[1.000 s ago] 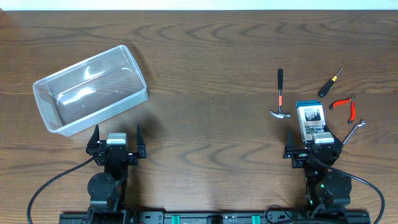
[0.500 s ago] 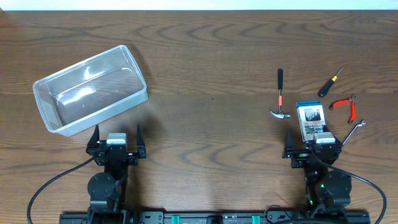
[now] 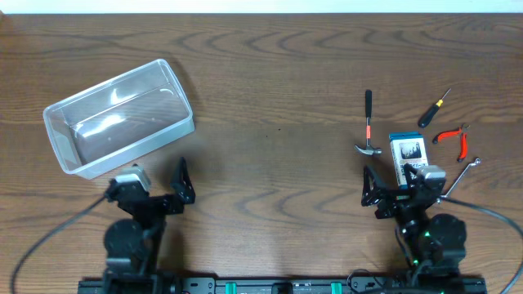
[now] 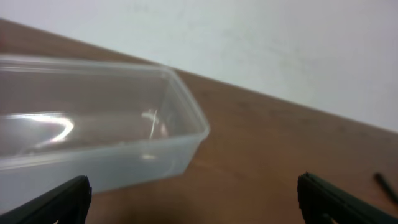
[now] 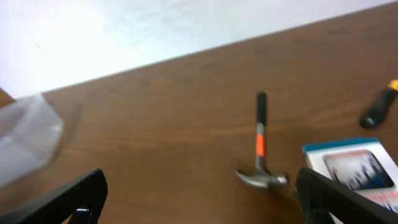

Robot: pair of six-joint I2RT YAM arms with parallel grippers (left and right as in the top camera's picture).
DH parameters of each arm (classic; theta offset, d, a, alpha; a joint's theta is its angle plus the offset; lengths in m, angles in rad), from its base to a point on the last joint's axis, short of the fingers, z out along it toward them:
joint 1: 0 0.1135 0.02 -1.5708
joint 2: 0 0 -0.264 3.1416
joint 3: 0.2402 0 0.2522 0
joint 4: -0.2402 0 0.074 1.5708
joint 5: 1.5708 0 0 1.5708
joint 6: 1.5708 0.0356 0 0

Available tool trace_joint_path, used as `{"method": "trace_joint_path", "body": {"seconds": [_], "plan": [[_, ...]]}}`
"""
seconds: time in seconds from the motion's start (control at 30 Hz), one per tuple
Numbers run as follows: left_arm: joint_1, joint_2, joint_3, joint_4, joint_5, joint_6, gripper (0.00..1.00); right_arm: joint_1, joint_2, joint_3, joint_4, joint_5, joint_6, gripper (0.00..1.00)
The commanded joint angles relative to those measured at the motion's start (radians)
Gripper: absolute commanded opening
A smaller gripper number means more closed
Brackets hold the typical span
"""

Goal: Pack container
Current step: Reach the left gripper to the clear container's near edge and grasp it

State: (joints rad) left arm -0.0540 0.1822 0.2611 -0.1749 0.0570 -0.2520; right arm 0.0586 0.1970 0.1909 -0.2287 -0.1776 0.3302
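**Tub on the left, tools on the right**

The clear plastic container is sitting empty near the far left corner of the wooden worktop. Its long side is slanting from the left edge up toward the far edge. The left gripper is sitting just on the near side of it, wide open and holding nothing. This is the nearer arm.

The hammer, printed box, screwdriver, red pliers and wrench are lying well apart from it, toward the right edge. The right gripper is sitting beside them, wide open and empty too. A white wall is showing behind.
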Motion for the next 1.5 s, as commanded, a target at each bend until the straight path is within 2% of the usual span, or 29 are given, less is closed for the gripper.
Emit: {"method": "trace_joint_path", "body": {"seconds": [0.0,0.2,0.33,0.5,0.57,0.63,0.77,0.97,1.07,1.27,1.47], "plan": [[0.004,0.164,0.194,-0.076,0.026,-0.014,0.98,0.007,0.101,0.14,-0.008,-0.07,0.014,0.99],[0.004,0.539,0.548,-0.364,0.034,-0.011,0.98,0.008,0.378,0.416,-0.179,-0.181,-0.045,0.99],[0.004,0.769,0.793,-0.604,0.041,0.011,0.98,0.008,0.59,0.656,-0.425,-0.242,-0.169,0.99],[0.004,1.011,1.101,-0.948,0.04,0.035,0.98,0.008,0.833,0.96,-0.835,-0.171,-0.277,0.99],[0.004,1.067,1.172,-1.017,0.04,0.033,0.98,0.008,0.911,1.051,-0.955,-0.133,-0.277,0.99],[0.004,1.094,1.199,-1.058,0.042,0.021,0.98,0.008,0.964,1.104,-0.995,-0.175,-0.276,0.99],[0.004,1.104,1.199,-1.061,0.056,0.072,0.98,0.008,1.018,1.135,-0.964,-0.24,-0.303,0.99],[0.005,1.219,1.274,-1.055,0.003,0.08,0.98,0.008,1.109,1.215,-0.954,-0.102,-0.309,0.95],[0.005,1.331,1.377,-1.045,-0.026,0.095,0.98,0.008,1.17,1.277,-0.953,-0.069,-0.309,0.99],[0.005,1.534,1.534,-0.919,-0.024,0.102,0.98,0.008,1.243,1.313,-0.917,-0.061,-0.379,0.99],[0.005,1.683,1.556,-0.774,-0.025,0.097,0.98,0.008,1.267,1.313,-0.917,-0.061,-0.418,0.97]]}}
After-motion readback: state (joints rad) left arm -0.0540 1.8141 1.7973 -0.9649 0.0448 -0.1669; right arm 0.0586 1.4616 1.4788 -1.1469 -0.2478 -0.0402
